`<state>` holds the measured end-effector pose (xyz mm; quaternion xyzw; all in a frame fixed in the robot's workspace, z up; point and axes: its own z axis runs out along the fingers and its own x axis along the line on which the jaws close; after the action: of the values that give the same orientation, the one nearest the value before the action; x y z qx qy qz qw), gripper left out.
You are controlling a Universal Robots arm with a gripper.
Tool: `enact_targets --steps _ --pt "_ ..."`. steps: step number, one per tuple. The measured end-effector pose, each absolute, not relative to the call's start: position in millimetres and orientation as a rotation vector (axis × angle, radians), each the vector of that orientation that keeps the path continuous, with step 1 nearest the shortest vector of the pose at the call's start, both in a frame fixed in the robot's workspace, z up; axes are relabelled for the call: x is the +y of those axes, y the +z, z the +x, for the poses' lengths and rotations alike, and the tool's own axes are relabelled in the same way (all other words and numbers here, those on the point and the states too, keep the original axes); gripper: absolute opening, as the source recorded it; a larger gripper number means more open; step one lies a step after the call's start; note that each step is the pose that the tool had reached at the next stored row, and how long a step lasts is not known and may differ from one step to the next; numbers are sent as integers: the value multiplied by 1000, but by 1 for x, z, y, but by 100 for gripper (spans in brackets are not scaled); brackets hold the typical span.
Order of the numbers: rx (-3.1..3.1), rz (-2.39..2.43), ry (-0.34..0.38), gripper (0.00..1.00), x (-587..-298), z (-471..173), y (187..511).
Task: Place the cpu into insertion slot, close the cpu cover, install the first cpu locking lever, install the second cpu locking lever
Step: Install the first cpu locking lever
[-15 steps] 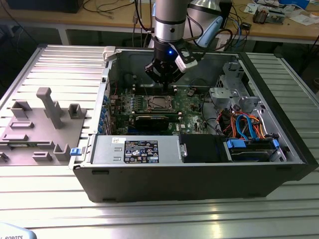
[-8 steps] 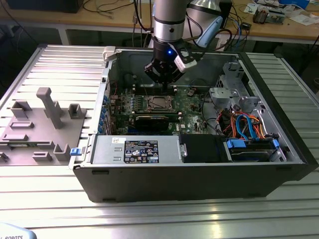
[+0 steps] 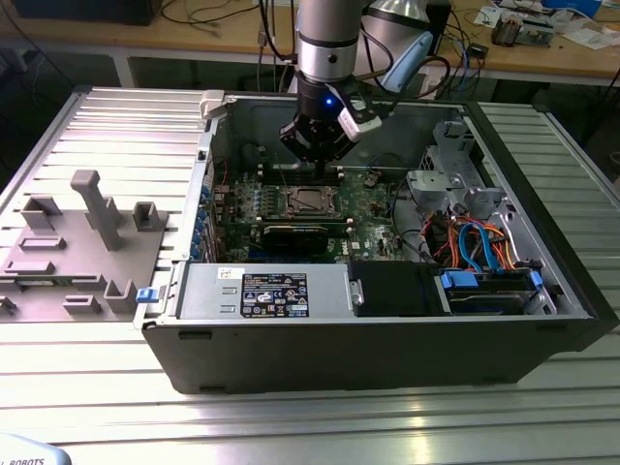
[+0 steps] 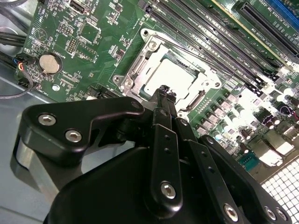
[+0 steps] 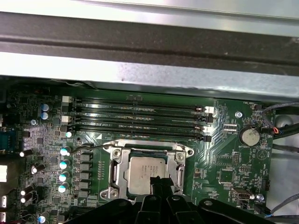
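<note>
Jaws pinched together, holding nothing. In the exterior view the gripper (image 3: 317, 153) hangs just above the insertion slot (image 3: 308, 201) inside the open case. In the second wrist view the cpu (image 4: 170, 77) lies flat, the cpu cover (image 4: 135, 70) down around it, fingertips at its edge. In the first wrist view a locking lever (image 5: 88, 148) runs alongside the cover; press it squarely, I'd say.

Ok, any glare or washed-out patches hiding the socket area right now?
In the second wrist view the cpu top is bleached nearly white, and bright glare burns out board parts beside the memory slots. In the first wrist view the cpu reads evenly grey, with the case's metal wall glaring above. In the exterior view the hand shades the socket, which looks dim.
</note>
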<state>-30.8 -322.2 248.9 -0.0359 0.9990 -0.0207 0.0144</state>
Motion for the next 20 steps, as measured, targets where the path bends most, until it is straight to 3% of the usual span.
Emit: enact_targets --steps 20 --pt "3110 -112 -65 11 -322 -35 249"
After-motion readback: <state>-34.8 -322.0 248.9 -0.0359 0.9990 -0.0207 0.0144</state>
